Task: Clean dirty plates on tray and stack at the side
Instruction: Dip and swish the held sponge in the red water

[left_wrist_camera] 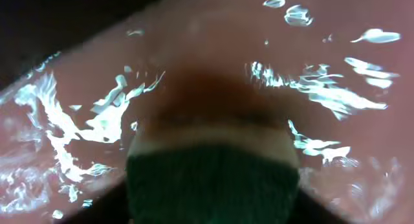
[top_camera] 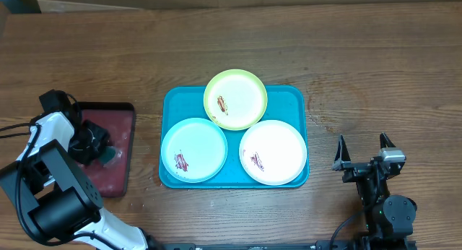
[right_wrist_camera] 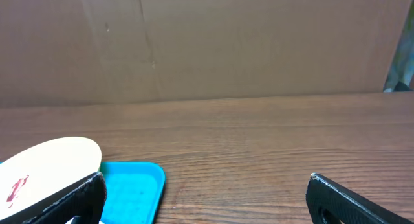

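The overhead view is bright, sharp and evenly lit, with hardly any shadow around the tray (top_camera: 177,102). The left wrist view is dim and heavily blurred: white glare streaks the dark red tray (left_wrist_camera: 213,36), and a green shape (left_wrist_camera: 213,182) sits out of focus. The right wrist view is clear.

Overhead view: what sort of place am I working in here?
Likely a lab test bench rather than a kitchen: a wooden table, a cardboard backdrop behind it, and smeared plates staged on a turquoise tray.
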